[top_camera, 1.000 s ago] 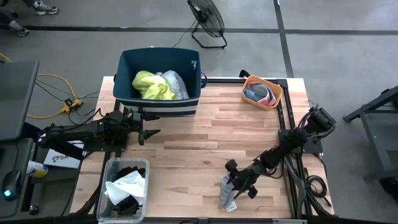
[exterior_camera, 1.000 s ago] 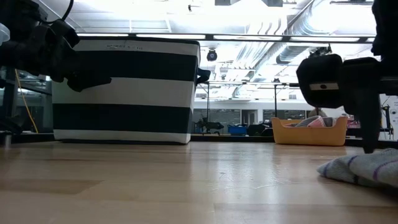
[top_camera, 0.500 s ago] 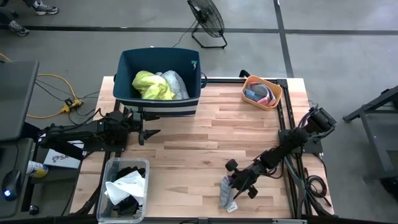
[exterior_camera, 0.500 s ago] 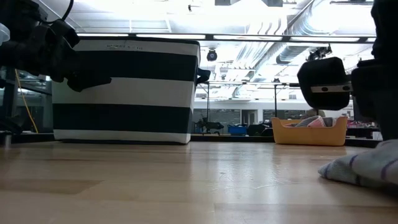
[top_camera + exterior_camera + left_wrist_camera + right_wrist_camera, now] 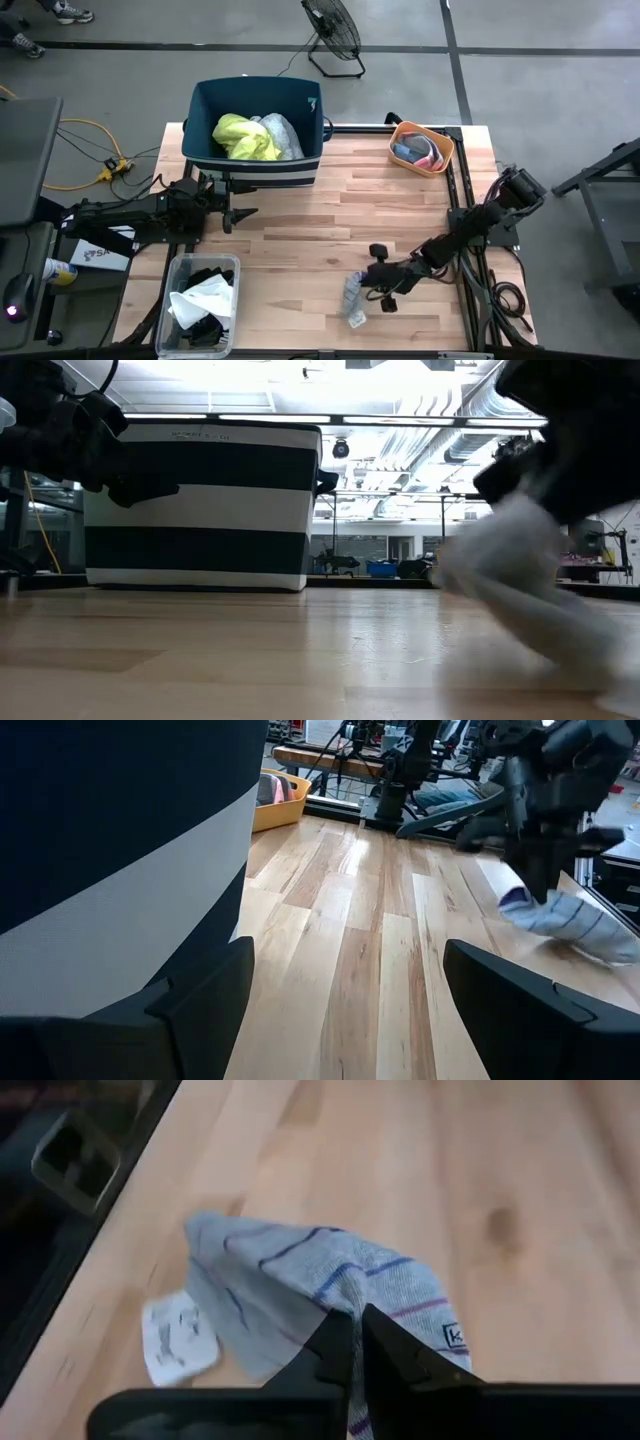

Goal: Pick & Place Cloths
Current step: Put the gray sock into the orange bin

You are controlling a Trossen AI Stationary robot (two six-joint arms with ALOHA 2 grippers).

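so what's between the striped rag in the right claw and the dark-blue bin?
Only bare wooden tabletop between the white-blue striped rag and dark-blue bin, per the high view.

From above I see a grey concrete floor (image 5: 120, 80) crossed by dark lines, with a black floor fan (image 5: 333, 30) standing beyond the far edge of the butcher-block table (image 5: 330, 230). Yellow cables (image 5: 95, 150) trail at left. Bright ceiling lights (image 5: 300, 380) glare overhead.

In the high view, the centre of the wooden table (image 5: 330, 230) lies bare, a broad lane. The dark-blue bin (image 5: 256, 130) blocks the upper middle, the small orange tray (image 5: 422, 147) the upper right, a clear container (image 5: 203, 303) the lower left. The left gripper (image 5: 238, 213) juts in from the left edge.
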